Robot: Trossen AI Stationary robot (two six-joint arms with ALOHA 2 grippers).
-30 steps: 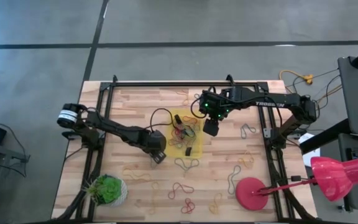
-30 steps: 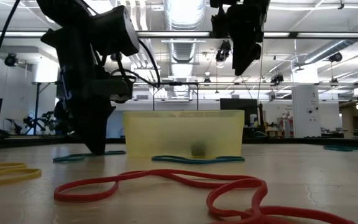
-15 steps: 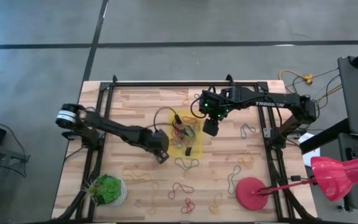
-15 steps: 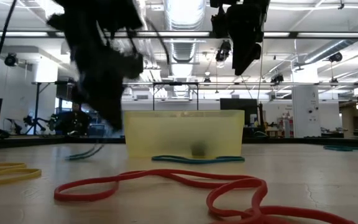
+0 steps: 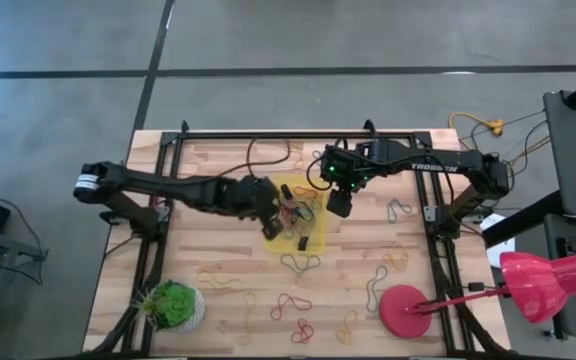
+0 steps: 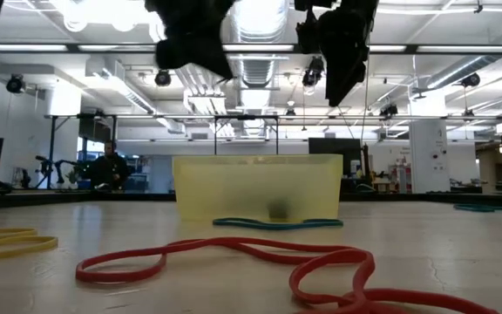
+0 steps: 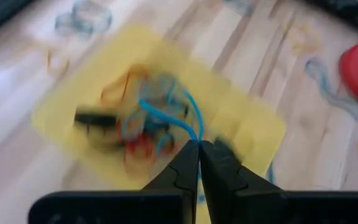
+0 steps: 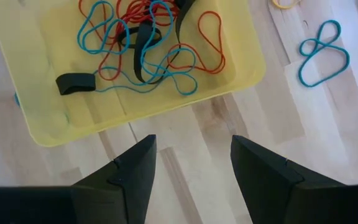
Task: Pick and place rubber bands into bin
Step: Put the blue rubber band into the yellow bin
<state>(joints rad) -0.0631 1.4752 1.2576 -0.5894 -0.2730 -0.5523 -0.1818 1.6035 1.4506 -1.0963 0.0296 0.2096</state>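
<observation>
The bin point(image 5: 306, 232) is a shallow translucent yellow tray at the table's middle, also seen in the low view point(image 6: 257, 185). It holds red, blue and black rubber bands point(image 8: 148, 50). My left gripper point(image 5: 269, 207) hovers over the bin's left part point(image 7: 86, 93), shut on a thin blue rubber band point(image 7: 166, 116). My right gripper point(image 8: 194, 158) hangs open and empty above the bin's right edge point(image 5: 338, 205). More rubber bands lie loose on the table point(image 5: 298, 263), among them a red one point(image 6: 234, 259) near the low camera. My left gripper pinches the blue rubber band at one end of its loop point(image 7: 195, 135) between its two fingertips, coming from above and slanting down. The band trails away from the fingertips over the bin's contents. The view is blurred, so whether its far end touches them cannot be told.
Loose bands are scattered over the near half of the table point(image 5: 290, 305) and at the right point(image 5: 399, 210). A green plant ball point(image 5: 173, 305) sits at the near left and a red disc point(image 5: 405, 310) at the near right. Black frame rails point(image 5: 163, 190) run along both sides.
My left gripper has risen from the table by the bin's near left corner and swung toward the far edge, over the bin. It has carried along the blue-green band that lay left of the bin, and that band is lifted off the table.
</observation>
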